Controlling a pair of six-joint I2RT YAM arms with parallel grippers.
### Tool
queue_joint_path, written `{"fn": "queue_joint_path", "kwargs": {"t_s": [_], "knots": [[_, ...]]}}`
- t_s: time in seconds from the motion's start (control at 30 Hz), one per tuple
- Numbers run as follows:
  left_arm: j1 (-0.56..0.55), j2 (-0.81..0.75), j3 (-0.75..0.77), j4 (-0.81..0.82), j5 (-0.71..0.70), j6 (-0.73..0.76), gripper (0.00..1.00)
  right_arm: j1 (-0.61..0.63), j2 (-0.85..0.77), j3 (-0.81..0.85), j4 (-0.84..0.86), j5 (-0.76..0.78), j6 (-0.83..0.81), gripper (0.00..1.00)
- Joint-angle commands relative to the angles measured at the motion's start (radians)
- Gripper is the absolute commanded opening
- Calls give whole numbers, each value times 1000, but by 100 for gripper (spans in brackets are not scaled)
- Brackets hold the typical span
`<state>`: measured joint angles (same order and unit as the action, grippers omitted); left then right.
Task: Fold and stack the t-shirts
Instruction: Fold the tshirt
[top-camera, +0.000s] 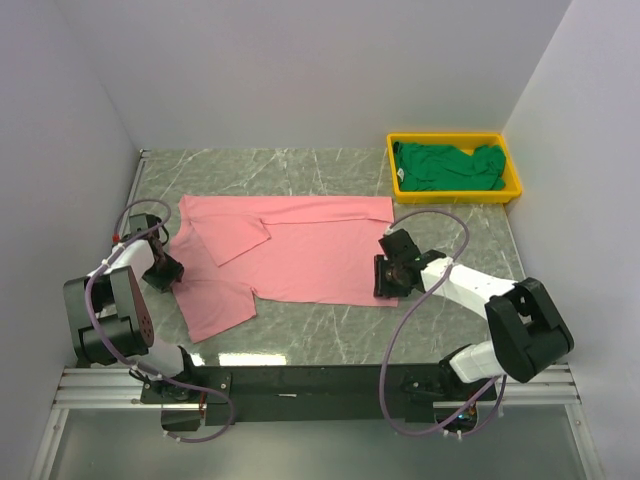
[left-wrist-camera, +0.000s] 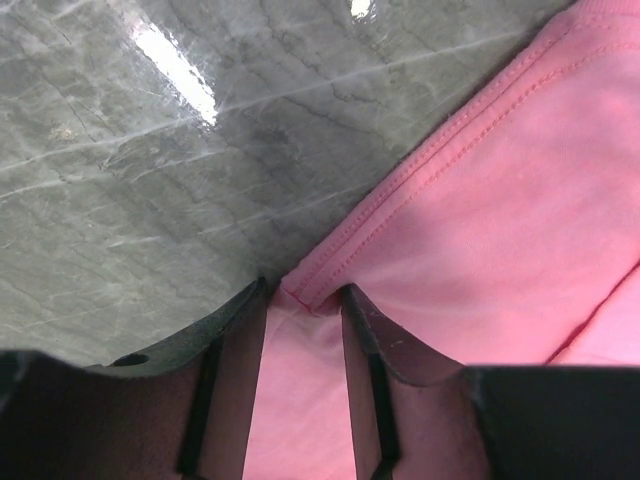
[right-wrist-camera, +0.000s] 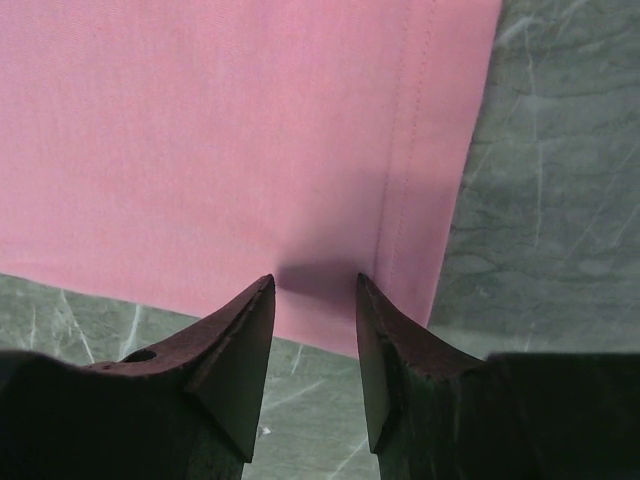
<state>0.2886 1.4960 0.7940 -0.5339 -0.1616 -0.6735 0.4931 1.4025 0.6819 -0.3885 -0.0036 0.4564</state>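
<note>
the grey marbled table (top-camera: 300, 170) is seen whole only from above. the pink t-shirt (top-camera: 300, 250) is spread flat at its centre, with a flap folded over near the left end. the yellow tray (top-camera: 452, 196) at the far right corner is filled by the crumpled dark green t-shirt (top-camera: 445, 165). the jaws are shown closest in the wrist views. the left gripper (left-wrist-camera: 303, 292) is parted astride a stitched pink hem, and the right gripper (right-wrist-camera: 315, 280) is parted over the shirt's near right corner.
</note>
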Motion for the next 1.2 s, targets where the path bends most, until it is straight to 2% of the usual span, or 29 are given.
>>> {"fn": "queue_joint_path", "kwargs": {"t_s": [0.0, 0.07, 0.1, 0.17, 0.27, 0.33, 0.37, 0.4, 0.5, 0.63, 0.97, 1.17], "knots": [[4, 35, 1, -17, -29, 6, 41, 1, -33, -15, -42, 43, 13, 45], [4, 35, -1, -23, -35, 5, 40, 1, -54, -9, -53, 50, 16, 45], [3, 35, 1, -24, -38, 6, 35, 1, -63, -5, -64, 63, 18, 45], [3, 32, -1, -28, -35, 8, 32, 1, -88, 5, -81, 79, 22, 46], [3, 27, 1, -28, -32, 9, 21, -4, -112, 5, -99, 111, 45, 47], [3, 23, 1, -32, -35, 11, 11, -14, -123, -5, -113, 128, 68, 48], [4, 23, 1, -35, -38, 11, 2, -19, -135, -11, -118, 135, 76, 49], [3, 21, 1, -38, -41, 12, 1, -25, -143, -22, -128, 142, 83, 51], [4, 17, 4, -43, -36, 14, 1, -57, -174, -54, -138, 152, 111, 58], [3, 0, 4, -41, -26, 15, 1, -93, -209, -88, -135, 137, 133, 59], [3, -25, 5, -38, -18, 18, 1, -100, -208, -116, -89, 71, 171, 50], [3, -31, 5, -38, -16, 18, 1, -99, -189, -90, -104, 82, 180, 48]]}}
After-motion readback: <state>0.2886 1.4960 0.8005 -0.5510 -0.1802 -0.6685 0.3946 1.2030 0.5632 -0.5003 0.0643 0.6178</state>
